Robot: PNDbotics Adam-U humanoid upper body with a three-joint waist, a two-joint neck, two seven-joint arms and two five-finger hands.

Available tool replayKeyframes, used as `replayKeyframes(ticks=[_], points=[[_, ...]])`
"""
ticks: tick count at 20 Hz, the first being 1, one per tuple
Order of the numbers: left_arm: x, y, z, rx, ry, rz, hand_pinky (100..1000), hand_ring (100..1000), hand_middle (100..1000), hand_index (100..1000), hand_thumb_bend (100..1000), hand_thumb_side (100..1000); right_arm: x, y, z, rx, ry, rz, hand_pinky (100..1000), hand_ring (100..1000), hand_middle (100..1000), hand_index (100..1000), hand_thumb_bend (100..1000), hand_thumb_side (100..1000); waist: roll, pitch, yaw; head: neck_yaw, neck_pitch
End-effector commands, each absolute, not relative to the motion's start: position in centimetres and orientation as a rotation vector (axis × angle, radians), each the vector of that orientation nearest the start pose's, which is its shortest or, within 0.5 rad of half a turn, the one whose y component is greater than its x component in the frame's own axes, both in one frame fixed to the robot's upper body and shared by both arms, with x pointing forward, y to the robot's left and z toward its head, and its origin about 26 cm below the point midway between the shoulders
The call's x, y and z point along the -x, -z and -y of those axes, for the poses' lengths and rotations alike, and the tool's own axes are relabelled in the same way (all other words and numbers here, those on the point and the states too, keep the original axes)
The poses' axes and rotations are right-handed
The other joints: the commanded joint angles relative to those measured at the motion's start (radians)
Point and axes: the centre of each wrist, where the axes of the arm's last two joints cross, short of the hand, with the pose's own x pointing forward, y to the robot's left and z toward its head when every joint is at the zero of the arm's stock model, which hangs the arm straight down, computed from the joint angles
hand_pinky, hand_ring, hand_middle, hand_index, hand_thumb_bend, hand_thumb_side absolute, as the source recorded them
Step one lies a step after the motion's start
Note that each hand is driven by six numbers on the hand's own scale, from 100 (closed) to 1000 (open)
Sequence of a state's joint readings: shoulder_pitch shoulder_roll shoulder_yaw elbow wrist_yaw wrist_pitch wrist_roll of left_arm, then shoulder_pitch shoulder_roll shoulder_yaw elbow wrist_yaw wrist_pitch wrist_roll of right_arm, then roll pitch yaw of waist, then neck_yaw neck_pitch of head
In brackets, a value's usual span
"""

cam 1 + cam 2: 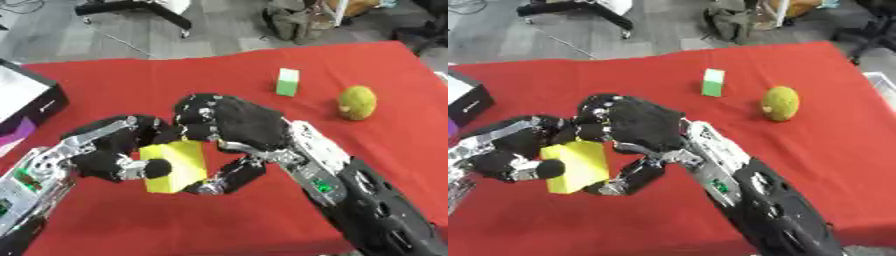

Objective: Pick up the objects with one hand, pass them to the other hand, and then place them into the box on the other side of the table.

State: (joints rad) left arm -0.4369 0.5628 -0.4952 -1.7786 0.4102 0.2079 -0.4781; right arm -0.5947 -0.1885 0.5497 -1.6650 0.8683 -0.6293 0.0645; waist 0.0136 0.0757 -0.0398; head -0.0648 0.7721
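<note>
A yellow block (175,166) is held above the red table (114,85) between both hands, near the front middle. My left hand (114,150) comes in from the left, fingers and thumb curled round the block's left side. My right hand (232,125) covers the block from above and the right, its thumb curled under the block's lower right corner. Further back stand a green and white block (287,82), upright, and a rough yellow-green fruit (357,102) to its right.
A black box (26,100) with a white and purple inside sits at the table's left edge. A pale bin's rim (883,82) shows at the right edge. Beyond the table lie grey floor, a chair base and bags.
</note>
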Motion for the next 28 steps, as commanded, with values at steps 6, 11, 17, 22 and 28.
replayKeyframes(ticks=[6,11,17,22,28], points=[[-31.1,-14.7,-17.5,0.712,1.154,1.459,702,348,214,465,304,182,-33.1,-16.7,7.9,-0.27,1.716,-2.536,756,658,553,802,238,241,0.002,-0.012,0.0,-0.035,-0.002],[-31.2,-14.4,-17.7,0.703,1.127,1.442,697,334,183,434,270,165,-33.2,-16.5,8.1,-0.307,1.755,-2.514,765,681,591,828,282,303,0.002,-0.014,0.001,-0.049,-0.002],[-31.4,-14.1,-18.1,0.676,1.113,1.43,694,331,180,432,271,163,-33.4,-16.2,8.2,-0.375,1.877,-2.444,790,751,721,926,419,453,0.001,-0.015,0.0,-0.06,-0.002],[-31.6,-13.8,-18.5,0.642,1.096,1.427,693,329,178,430,271,163,-33.4,-16.2,8.4,-0.394,1.952,-2.404,796,764,754,946,439,490,0.001,-0.016,-0.003,-0.061,-0.002],[-31.7,-13.6,-18.9,0.619,1.076,1.435,692,327,176,429,271,164,-33.3,-16.3,8.7,-0.403,1.956,-2.421,798,766,756,945,449,515,0.001,-0.016,-0.004,-0.061,-0.002]])
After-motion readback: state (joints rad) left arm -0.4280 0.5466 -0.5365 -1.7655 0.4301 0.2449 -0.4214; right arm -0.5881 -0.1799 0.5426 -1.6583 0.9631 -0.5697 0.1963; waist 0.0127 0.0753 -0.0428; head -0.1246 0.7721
